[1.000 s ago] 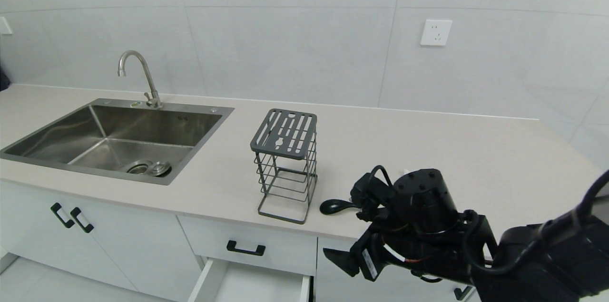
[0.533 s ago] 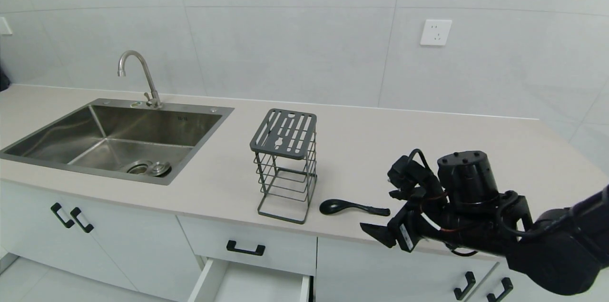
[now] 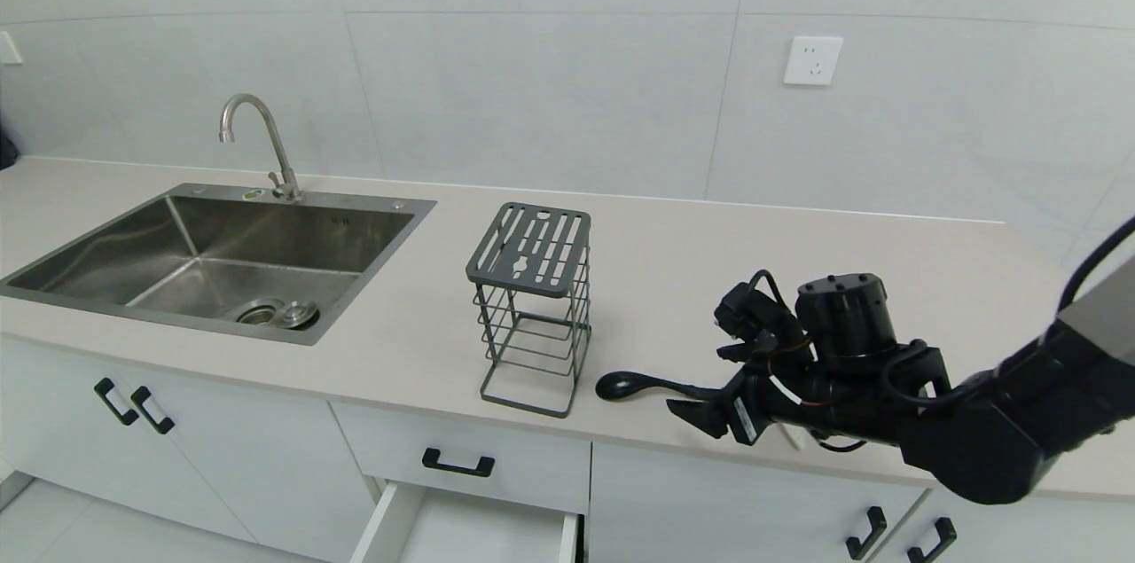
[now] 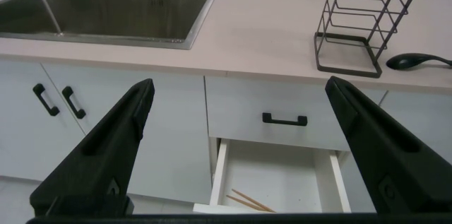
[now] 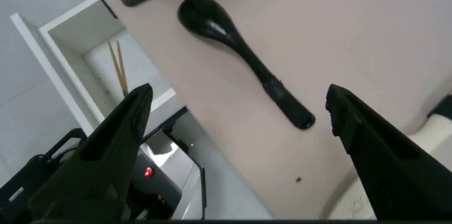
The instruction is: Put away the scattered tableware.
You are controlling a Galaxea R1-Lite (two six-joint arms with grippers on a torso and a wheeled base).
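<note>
Grey-tiled kitchen wall backs a pale countertop (image 3: 372,350), and from the head view you can see what the last second brought: your right gripper (image 3: 707,410), which sat low in front of the cupboards and covered the handle of the black spoon (image 3: 652,387), swung up and out to the robot's right and has now come back in, level with the counter's front edge and just off the handle's end. The spoon itself has not shifted; it lies flat just beside the wire rack (image 3: 532,306), bowl toward the rack, with the drawer (image 3: 470,536) open below. From the left wrist, your left gripper (image 4: 239,86) hangs in front of the cupboards with its fingers wide apart and nothing between them, facing that drawer (image 4: 279,181), where a pair of chopsticks (image 4: 247,201) lies. From the right wrist, the right gripper (image 5: 239,93) is spread wide too, holding nothing, and the spoon (image 5: 247,58) lies between and beyond its fingers, apart from both. By my reading you are lined up for the pick but have not closed; the grasp and the carry to the drawer are all ahead.
</note>
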